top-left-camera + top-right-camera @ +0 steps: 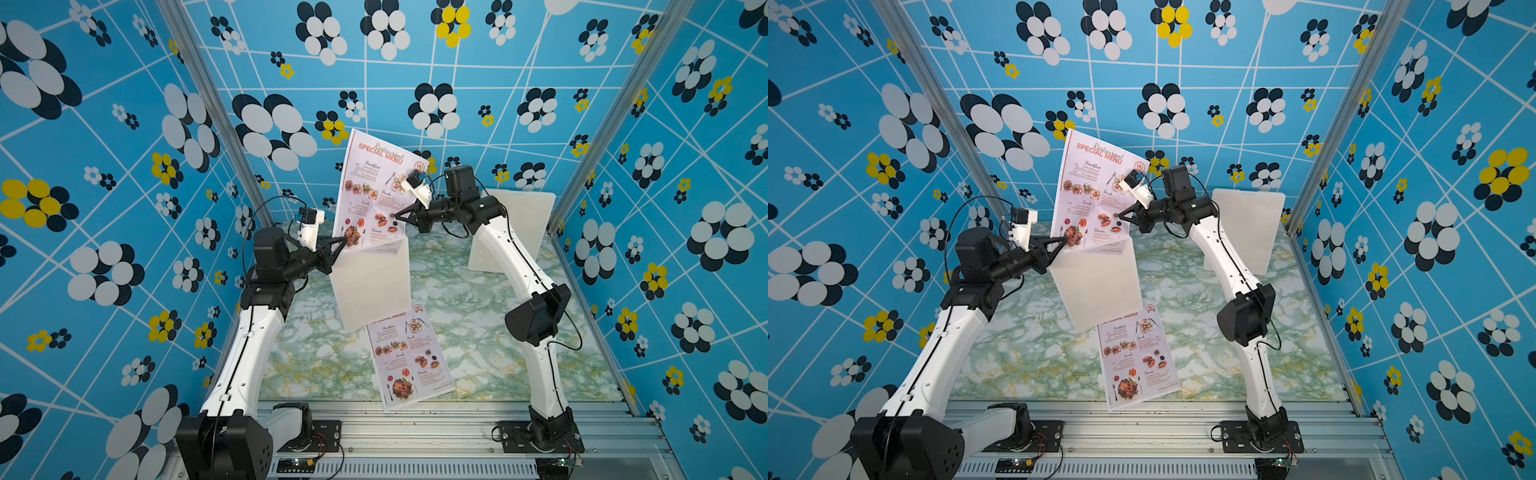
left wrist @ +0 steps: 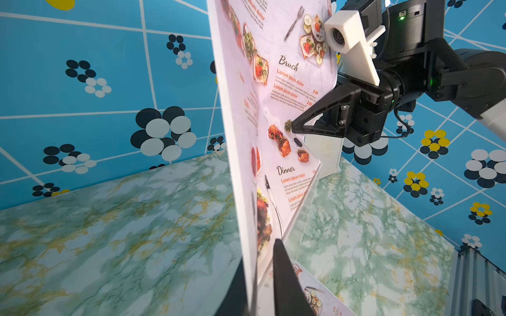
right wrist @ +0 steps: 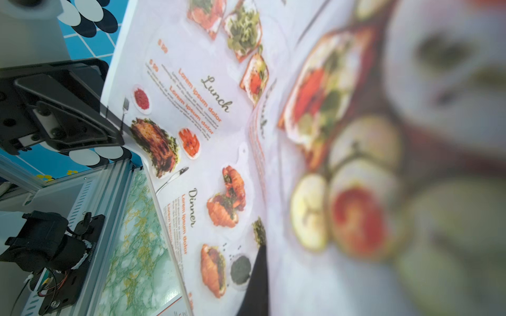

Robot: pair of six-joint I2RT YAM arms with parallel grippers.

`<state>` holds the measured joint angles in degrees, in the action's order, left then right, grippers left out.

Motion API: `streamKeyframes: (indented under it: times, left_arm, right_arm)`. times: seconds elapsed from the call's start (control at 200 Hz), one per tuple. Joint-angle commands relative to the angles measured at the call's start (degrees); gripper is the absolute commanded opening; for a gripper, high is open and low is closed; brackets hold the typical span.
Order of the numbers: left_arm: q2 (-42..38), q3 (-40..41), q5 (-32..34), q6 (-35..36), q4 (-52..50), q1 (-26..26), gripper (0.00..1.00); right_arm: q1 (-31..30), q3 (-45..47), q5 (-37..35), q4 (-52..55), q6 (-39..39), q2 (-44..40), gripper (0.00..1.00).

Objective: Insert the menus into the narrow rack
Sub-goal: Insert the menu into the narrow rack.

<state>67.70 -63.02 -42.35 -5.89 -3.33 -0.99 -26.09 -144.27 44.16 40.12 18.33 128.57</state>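
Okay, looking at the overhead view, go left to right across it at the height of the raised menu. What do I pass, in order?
In a top view: left hand → held menu → right hand → white panel.

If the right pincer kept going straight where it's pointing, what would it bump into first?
The upright menu: the right pincer is shut on its edge. Past that, probably the left arm's wrist camera, though depth is unclear.
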Motion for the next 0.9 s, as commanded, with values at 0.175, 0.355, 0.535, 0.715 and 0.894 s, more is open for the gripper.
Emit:
streamKeyframes:
  times: [0.175, 0.355, 0.535, 0.715, 0.894]
  left_arm:
    - [-0.5, -1.2, 2.0, 2.0, -1.7, 0.3, 0.42]
    - [3.0, -6.1, 1.3, 1.8, -1.7, 0.1, 0.60]
    - [8.4, -13.8, -0.6, 1.4, -2.1, -1.6, 0.69]
    - [15.2, -23.9, -5.3, 0.6, -3.8, -2.9, 0.72]
    - [19.4, -30.7, -9.9, -0.7, -4.7, -2.8, 0.68]
  right_arm:
    - [0.0, -1.6, 0.7, 1.7, 4.3, -3.6, 0.04]
    - [-0.4, -0.7, 0.6, 3.7, 7.2, -5.7, 0.04]
    - [-1.0, 2.3, 0.1, 3.3, 8.8, -7.6, 0.04]
    - [-1.9, 3.3, -2.3, 4.7, 11.2, -8.6, 0.05]
    - [-2.2, 5.6, -3.8, 4.3, 12.2, -9.8, 0.04]
